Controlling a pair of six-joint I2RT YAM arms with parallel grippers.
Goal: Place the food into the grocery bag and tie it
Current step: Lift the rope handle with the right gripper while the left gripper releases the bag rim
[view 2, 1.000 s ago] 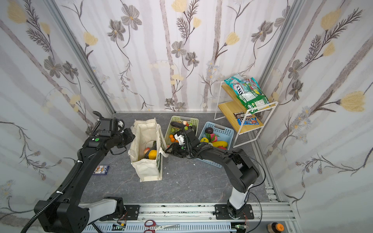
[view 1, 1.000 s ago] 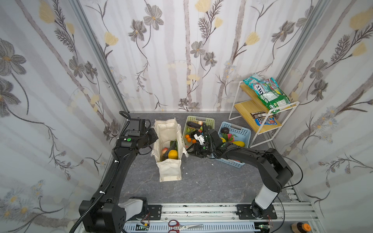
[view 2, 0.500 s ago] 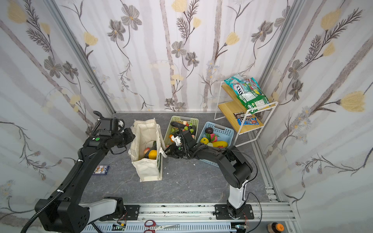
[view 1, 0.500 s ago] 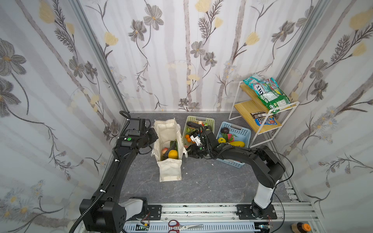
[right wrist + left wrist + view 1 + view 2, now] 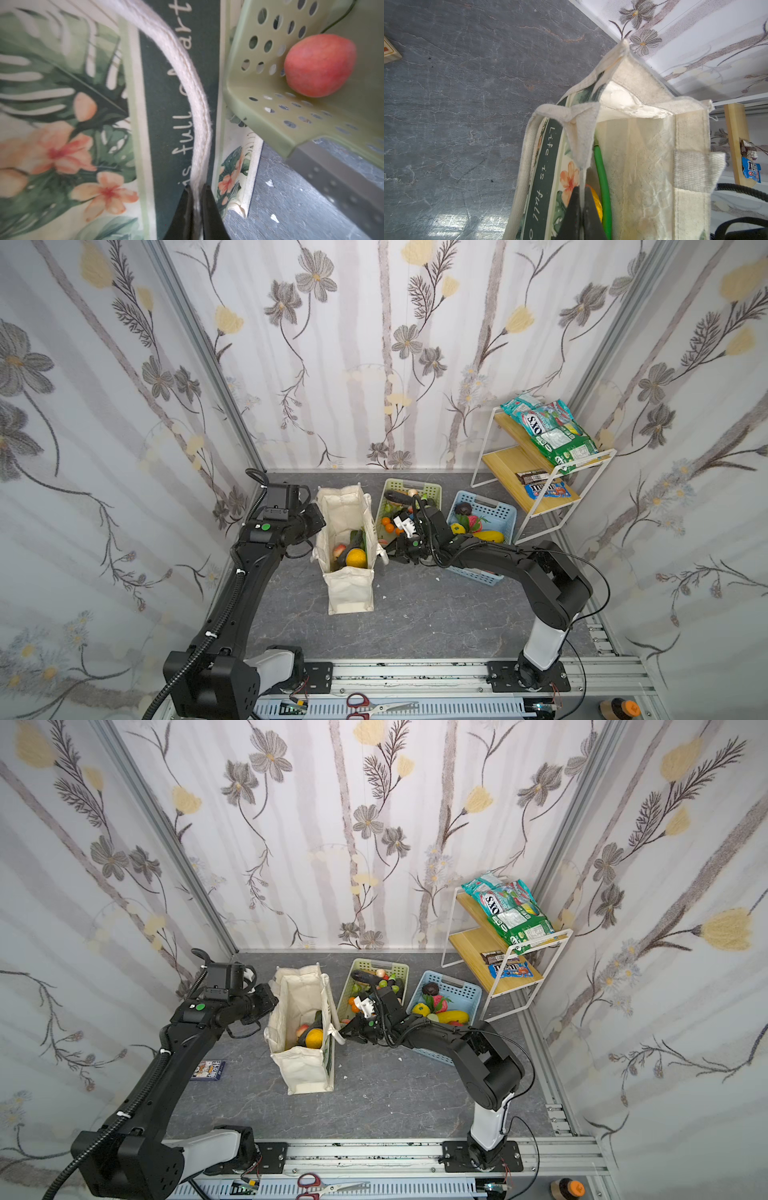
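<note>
The cream grocery bag (image 5: 349,593) (image 5: 305,1071) stands open in the middle of the floor. Food lies inside it, with a yellow-orange fruit (image 5: 356,558) (image 5: 314,1038) on top. At the bag's left rim my left gripper (image 5: 318,517) (image 5: 580,190) is shut on a cream handle strap (image 5: 581,133). At the right side my right gripper (image 5: 384,554) (image 5: 197,188) is shut on the other handle (image 5: 199,108), which hangs against the printed side. More food fills the green basket (image 5: 409,488) and the blue basket (image 5: 486,502). A red fruit (image 5: 320,65) lies in the green basket (image 5: 259,99).
A white wire rack (image 5: 540,472) with wooden shelves stands at the back right and carries snack packets (image 5: 552,435). A small card box (image 5: 208,1068) lies on the floor left of the bag. Scissors (image 5: 374,701) rest on the front rail.
My right gripper has stayed at the bag's side and closed on the handle. The left arm has held still.
</note>
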